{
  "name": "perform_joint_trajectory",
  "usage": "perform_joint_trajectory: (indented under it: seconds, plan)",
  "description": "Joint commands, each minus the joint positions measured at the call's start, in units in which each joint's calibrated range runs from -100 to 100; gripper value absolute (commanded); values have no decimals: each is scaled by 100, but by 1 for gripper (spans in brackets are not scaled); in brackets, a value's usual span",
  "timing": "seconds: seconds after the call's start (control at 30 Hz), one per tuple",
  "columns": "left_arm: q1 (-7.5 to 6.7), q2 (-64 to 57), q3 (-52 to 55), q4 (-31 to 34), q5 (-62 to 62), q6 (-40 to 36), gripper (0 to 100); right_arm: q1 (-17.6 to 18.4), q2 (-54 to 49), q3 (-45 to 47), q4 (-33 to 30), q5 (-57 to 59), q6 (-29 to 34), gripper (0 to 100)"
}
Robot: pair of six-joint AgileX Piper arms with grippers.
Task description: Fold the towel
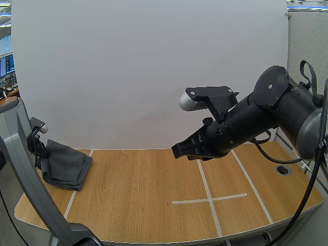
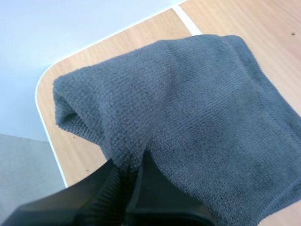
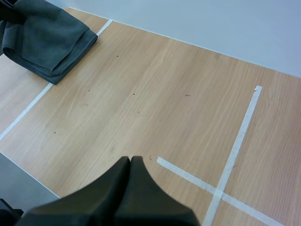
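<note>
A dark grey towel [image 1: 65,165] lies folded in layers at the far left of the wooden table [image 1: 154,205], across a white tape line. My left gripper [image 1: 40,147] is shut on the towel's near edge; in the left wrist view its fingertips [image 2: 128,170] pinch a fold of the towel [image 2: 197,113] and lift it slightly. My right gripper [image 1: 177,151] hovers above the table's middle, shut on nothing, its fingers [image 3: 129,165] lying together as one wedge. From there the towel [image 3: 47,37] lies well off to the left.
White tape lines [image 1: 210,199] cross on the table's right half, and another line [image 1: 72,195] runs along the left. A round cable hole [image 1: 283,170] sits at the right edge. The table's rounded left corner [image 2: 44,84] is close to the towel.
</note>
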Motion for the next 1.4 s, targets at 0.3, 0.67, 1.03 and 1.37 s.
perform_joint_trajectory:
  seconds: [0.3,0.67,1.03,1.37]
  plan:
    - [-14,1061,-1633,-113,85,-385,0,-20,-69,24,76,23,20,0]
    - [-133,1270,-1701,-620,85,-594,0,-20,-69,24,74,23,20,0]
    - [-133,1270,-1701,-537,85,-604,46,-20,-69,24,74,23,20,0]
    - [-126,1270,-1701,-246,85,-574,0,-20,-69,24,74,23,20,0]
